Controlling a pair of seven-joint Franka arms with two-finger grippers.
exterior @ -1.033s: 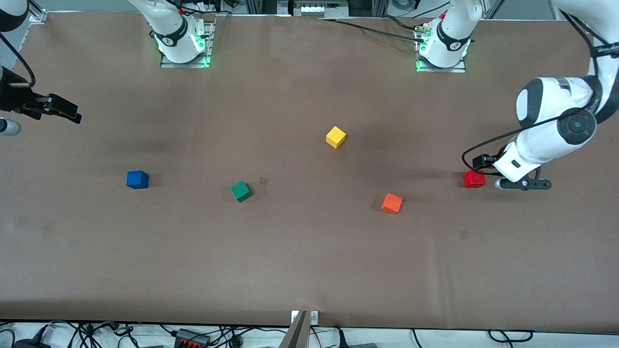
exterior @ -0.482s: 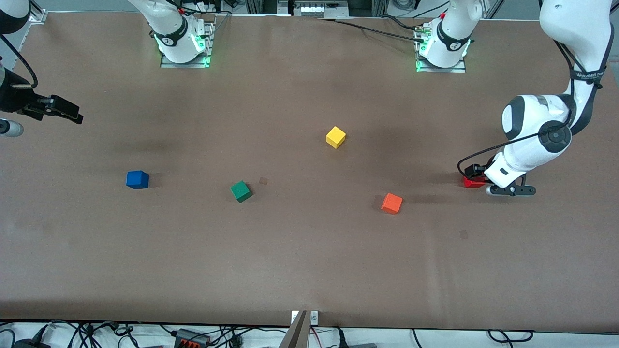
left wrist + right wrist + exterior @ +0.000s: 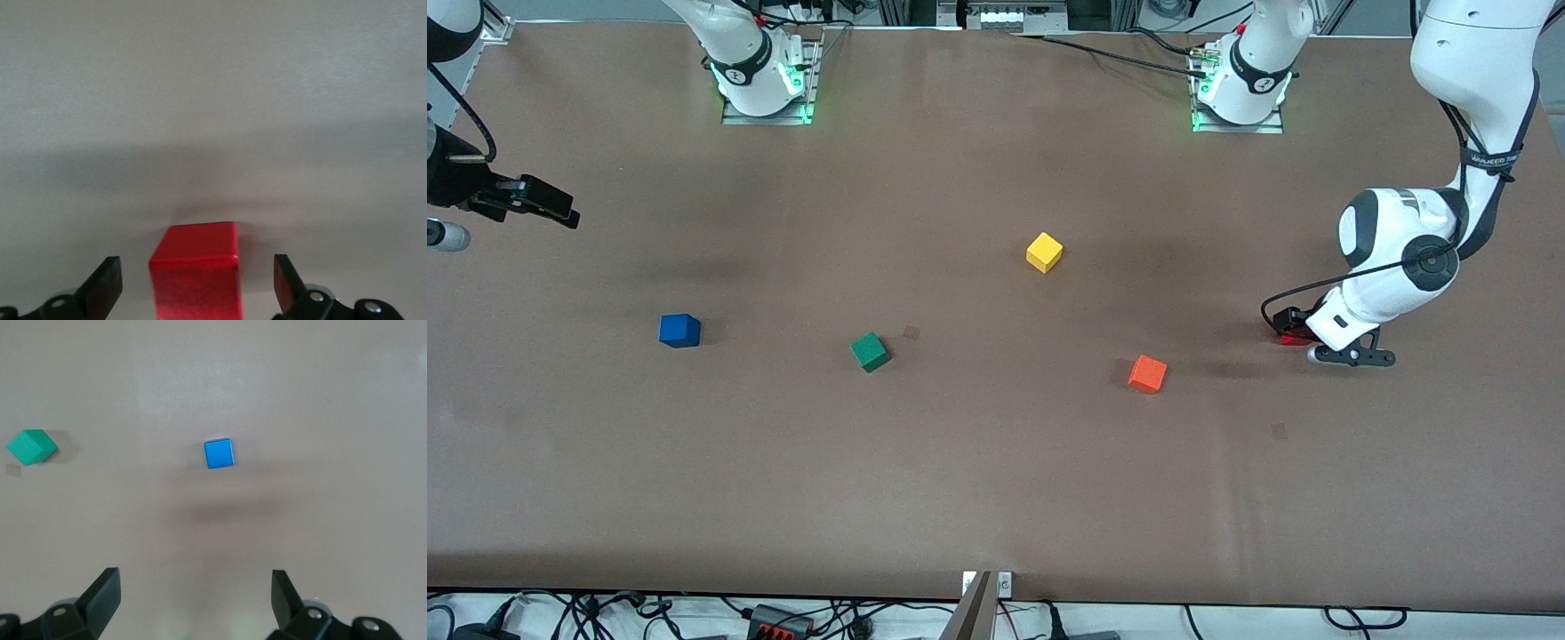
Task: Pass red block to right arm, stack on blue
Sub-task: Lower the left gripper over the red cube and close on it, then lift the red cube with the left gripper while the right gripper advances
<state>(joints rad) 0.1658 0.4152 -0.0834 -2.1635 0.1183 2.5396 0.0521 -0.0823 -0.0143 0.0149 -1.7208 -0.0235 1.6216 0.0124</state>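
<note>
The front view looks down from high across the table [image 3: 978, 462], facing both robot bases along its far edge, and takes in the whole surface. The left wrist view sits low and close, looking down past its fingertips [image 3: 107, 283] at the red block [image 3: 195, 270]. The right wrist view hangs higher, over the blue cube [image 3: 219, 453] and green cube [image 3: 31, 447], which the front view shares.
</note>
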